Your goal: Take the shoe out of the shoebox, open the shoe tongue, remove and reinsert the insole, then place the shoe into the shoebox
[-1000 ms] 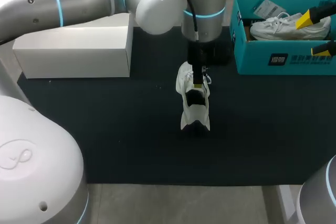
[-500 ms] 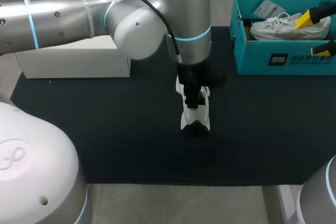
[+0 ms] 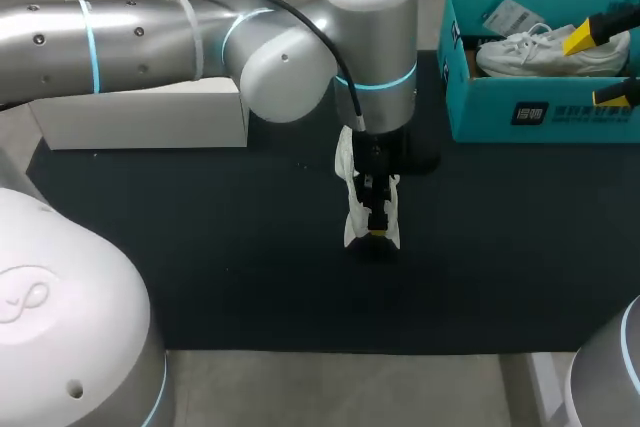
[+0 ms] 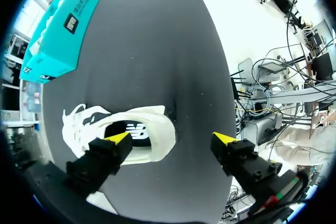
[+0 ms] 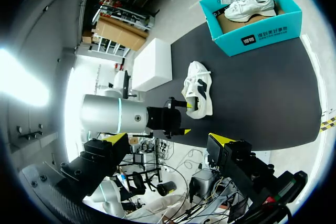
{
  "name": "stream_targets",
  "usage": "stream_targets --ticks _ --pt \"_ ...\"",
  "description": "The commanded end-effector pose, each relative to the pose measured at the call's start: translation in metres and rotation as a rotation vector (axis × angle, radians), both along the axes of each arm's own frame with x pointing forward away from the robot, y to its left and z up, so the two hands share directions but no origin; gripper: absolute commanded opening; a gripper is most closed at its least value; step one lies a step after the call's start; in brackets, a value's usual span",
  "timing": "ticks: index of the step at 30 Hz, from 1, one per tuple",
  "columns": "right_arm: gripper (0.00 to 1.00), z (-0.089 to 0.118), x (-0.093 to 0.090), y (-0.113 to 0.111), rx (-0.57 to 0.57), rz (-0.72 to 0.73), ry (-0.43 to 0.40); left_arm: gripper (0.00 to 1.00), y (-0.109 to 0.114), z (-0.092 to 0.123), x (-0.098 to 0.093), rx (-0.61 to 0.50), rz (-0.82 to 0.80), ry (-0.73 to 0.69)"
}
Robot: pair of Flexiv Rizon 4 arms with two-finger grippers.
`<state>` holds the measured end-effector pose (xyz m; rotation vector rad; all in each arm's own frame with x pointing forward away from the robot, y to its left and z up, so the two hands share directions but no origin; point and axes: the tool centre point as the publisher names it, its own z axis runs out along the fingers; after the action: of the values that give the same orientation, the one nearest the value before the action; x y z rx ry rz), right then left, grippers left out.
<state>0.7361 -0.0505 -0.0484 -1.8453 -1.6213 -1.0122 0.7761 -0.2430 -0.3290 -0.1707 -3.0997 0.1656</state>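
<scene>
The shoe [image 3: 350, 217] stands on the black mat [image 3: 250, 247] about mid-table, well apart from the teal shoebox [image 3: 490, 112] at the far right, where a second shoe [image 3: 545, 52] lies inside. Its long axis runs almost straight away from the robot, with the toe and laces toward the far edge, the heel toward the near side and the opening facing up. The left gripper [image 4: 172, 140] hangs right over the heel end, spread wide and holding nothing: one finger [image 4: 105, 156] is above the mouth of the shoe, the other out past the heel over bare mat. To me this looks like the approach for getting at the dark insole [image 4: 137, 131] showing down in the opening. To do it well, I'd say the inner finger needs to go deep along the back of the heel so it catches the insole's edge rather than only the padded collar. The closing should be gentle, since nothing steadies the shoe and it could tip or slide. The right gripper [image 5: 169, 139] waits over by the shoebox, also wide open and empty. A white box [image 3: 150, 117] sits at the far left.
</scene>
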Motion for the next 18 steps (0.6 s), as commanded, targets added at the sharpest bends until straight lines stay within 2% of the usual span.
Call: stream_targets --ticks 1,7,18 --pt "1.00 -0.001 0.002 0.001 -0.001 0.001 0.002 1.00 -0.007 -0.011 0.011 0.021 -0.024 0.047" --pt "1.00 -0.001 0.002 0.001 -0.001 0.001 0.002 1.00 -0.006 -0.025 0.017 0.043 -0.013 0.072" --pt "1.00 -0.001 0.002 0.001 -0.001 0.001 0.002 1.00 0.000 -0.047 0.013 0.065 0.009 0.123"
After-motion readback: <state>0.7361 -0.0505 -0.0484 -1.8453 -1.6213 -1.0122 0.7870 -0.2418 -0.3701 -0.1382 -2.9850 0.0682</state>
